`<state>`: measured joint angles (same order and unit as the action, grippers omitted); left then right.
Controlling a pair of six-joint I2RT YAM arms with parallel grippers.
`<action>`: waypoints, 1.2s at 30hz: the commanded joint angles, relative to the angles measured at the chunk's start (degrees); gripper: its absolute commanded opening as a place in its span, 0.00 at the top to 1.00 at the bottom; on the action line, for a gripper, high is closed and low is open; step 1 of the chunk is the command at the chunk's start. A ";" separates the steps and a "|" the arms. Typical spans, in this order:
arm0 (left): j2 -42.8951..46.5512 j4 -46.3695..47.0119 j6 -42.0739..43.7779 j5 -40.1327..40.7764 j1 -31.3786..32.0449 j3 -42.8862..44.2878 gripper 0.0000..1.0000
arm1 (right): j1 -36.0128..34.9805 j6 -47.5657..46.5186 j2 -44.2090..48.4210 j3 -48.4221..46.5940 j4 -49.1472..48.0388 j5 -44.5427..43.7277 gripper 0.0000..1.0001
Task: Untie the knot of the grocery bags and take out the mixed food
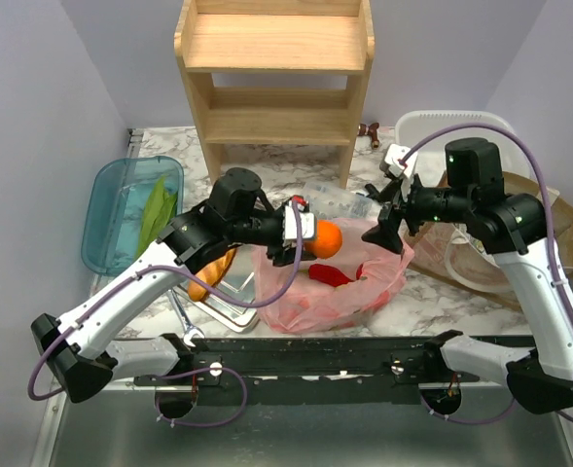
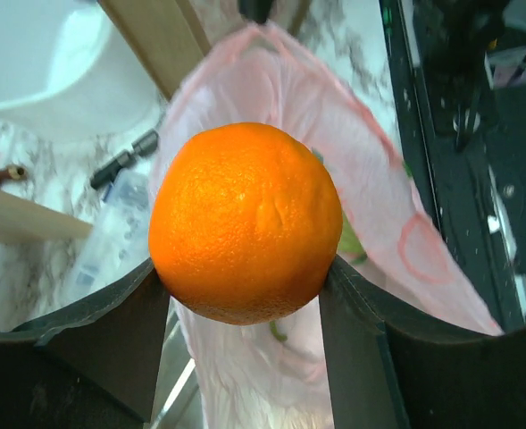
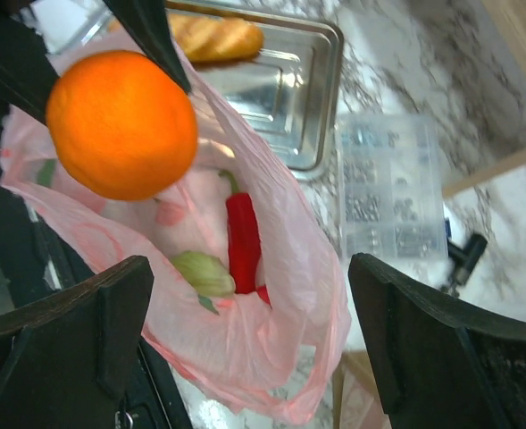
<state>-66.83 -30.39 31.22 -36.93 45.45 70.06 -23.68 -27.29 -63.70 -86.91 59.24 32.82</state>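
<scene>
The pink grocery bag lies open-mouthed on the table between the arms, and no knot shows. My left gripper is shut on an orange, holding it above the bag. In the left wrist view the orange sits between both fingers of that gripper. My right gripper stands open at the bag's right rim. In the right wrist view that gripper is wide apart over the bag. Inside lie a red pepper and a pale-green vegetable.
A steel tray with a bread loaf sits left of the bag. A teal tub holds green leaves at far left. A wooden shelf stands behind, a clear plastic box beside it. A white basket is at back right.
</scene>
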 commanded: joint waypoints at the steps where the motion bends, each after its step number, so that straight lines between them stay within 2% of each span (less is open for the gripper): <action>1: -3.60 4.81 -10.56 -3.68 -0.28 7.44 1.00 | -1.48 -1.09 -4.23 -5.24 4.06 9.12 0.00; 4: -6.17 5.13 -13.45 -4.15 -1.39 10.78 1.00 | -3.03 -2.82 -5.44 -6.71 4.75 9.92 0.00; 14: -9.49 6.57 -14.08 -6.48 -1.68 14.12 1.00 | -6.13 -5.07 -6.17 -5.83 0.59 7.88 0.00; 20: -10.97 3.63 -11.65 -9.36 -0.92 16.98 1.00 | -7.49 -6.06 -6.16 -4.27 -1.84 5.76 0.14; 24: -11.98 0.30 -9.69 -10.97 0.09 18.16 1.00 | -7.87 -5.14 -5.83 -4.06 -3.38 6.03 0.32; 26: -12.09 0.00 -9.45 -11.17 0.43 17.92 1.00 | -8.05 -5.13 -5.63 -3.75 -3.80 5.94 0.36; 28: -12.49 -0.23 -9.65 -10.86 0.67 18.14 1.00 | -8.28 -5.13 -5.76 -3.71 -3.57 6.18 0.34; 29: -12.85 -0.28 -9.96 -10.88 0.65 18.45 1.00 | -8.46 -5.14 -5.79 -3.85 -3.35 6.31 0.28; 31: -13.62 -0.68 -10.39 -10.86 0.62 19.37 1.00 | -8.85 -5.23 -5.72 -3.68 -3.26 6.47 0.10; 32: -13.93 -0.84 -10.39 -10.89 0.63 19.74 1.00 | -9.01 -5.22 -5.65 -3.56 -3.25 6.38 0.07; 34: -14.52 -0.81 -10.57 -10.93 0.63 20.43 1.00 | -9.30 -5.23 -5.69 -3.41 -3.39 6.04 0.08; 36: -14.95 -0.78 -10.50 -10.99 0.64 20.72 1.00 | -9.50 -5.36 -5.81 -3.34 -3.56 5.94 0.15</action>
<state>-80.93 -30.26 20.34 -45.06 45.74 88.58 -32.47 -32.49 -69.65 -90.85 57.76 38.28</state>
